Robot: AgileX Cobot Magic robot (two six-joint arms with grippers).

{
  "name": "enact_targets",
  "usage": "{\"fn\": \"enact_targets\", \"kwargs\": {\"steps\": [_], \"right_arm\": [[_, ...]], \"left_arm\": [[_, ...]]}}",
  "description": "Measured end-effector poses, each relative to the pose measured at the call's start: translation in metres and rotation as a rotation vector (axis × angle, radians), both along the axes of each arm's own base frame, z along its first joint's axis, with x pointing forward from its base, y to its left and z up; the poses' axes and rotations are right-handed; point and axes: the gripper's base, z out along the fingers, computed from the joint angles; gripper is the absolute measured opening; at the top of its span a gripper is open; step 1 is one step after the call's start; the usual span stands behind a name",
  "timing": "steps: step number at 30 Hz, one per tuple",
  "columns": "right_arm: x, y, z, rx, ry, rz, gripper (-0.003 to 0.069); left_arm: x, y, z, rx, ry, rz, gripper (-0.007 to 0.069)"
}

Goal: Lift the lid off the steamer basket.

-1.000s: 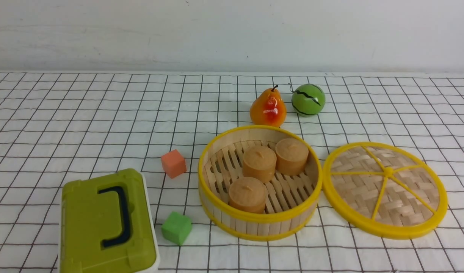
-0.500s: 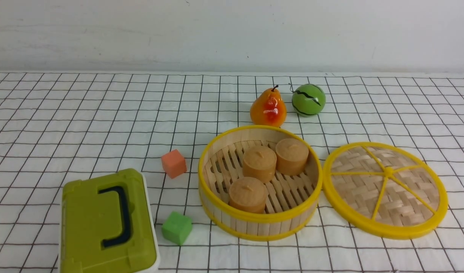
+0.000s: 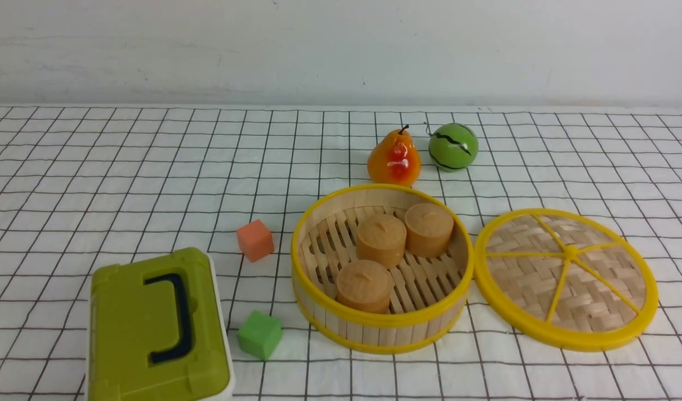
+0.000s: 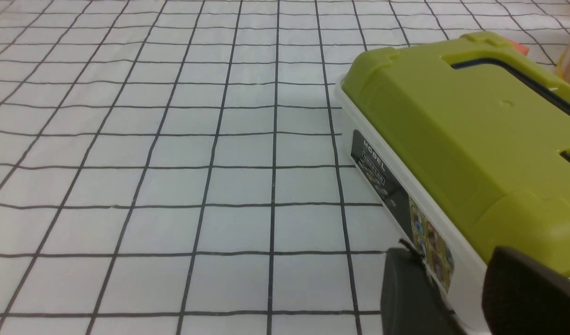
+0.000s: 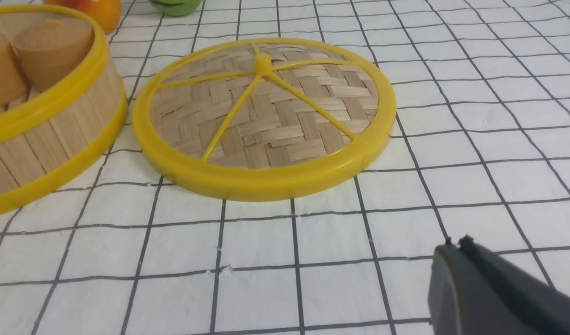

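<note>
We are seeing the lid lying flat on the desk beside the steamer basket. Our left gripper is hanging released, empty; our right gripper is clenched, empty.

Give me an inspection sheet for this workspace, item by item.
Surface: white black-grid cloth, wrinkled.
Job's things: lid flat on cloth right of steamer basket; basket open, holding three brown buns.
Clutter: olive-green box, orange cube, green cube, pear, green ball.
Grippers: left gripper beside box, open; right gripper near lid, shut; both empty.
Cables: nothing seen.
Surroundings: plain pale wall.
</note>
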Motion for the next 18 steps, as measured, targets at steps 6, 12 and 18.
{"fn": "enact_targets", "kwargs": {"steps": [6, 12, 18], "right_arm": [[0.0000, 0.0000, 0.0000, 0.000, 0.000, 0.000, -0.0015], [0.0000, 0.0000, 0.0000, 0.001, 0.000, 0.000, -0.0011], [0.0000, 0.0000, 0.0000, 0.001, 0.000, 0.000, -0.0005]], "left_arm": [[0.0000, 0.0000, 0.0000, 0.000, 0.000, 0.000, 0.0239], [0.0000, 0.0000, 0.0000, 0.000, 0.000, 0.000, 0.0239], [0.0000, 0.0000, 0.0000, 0.000, 0.000, 0.000, 0.0239]]}}
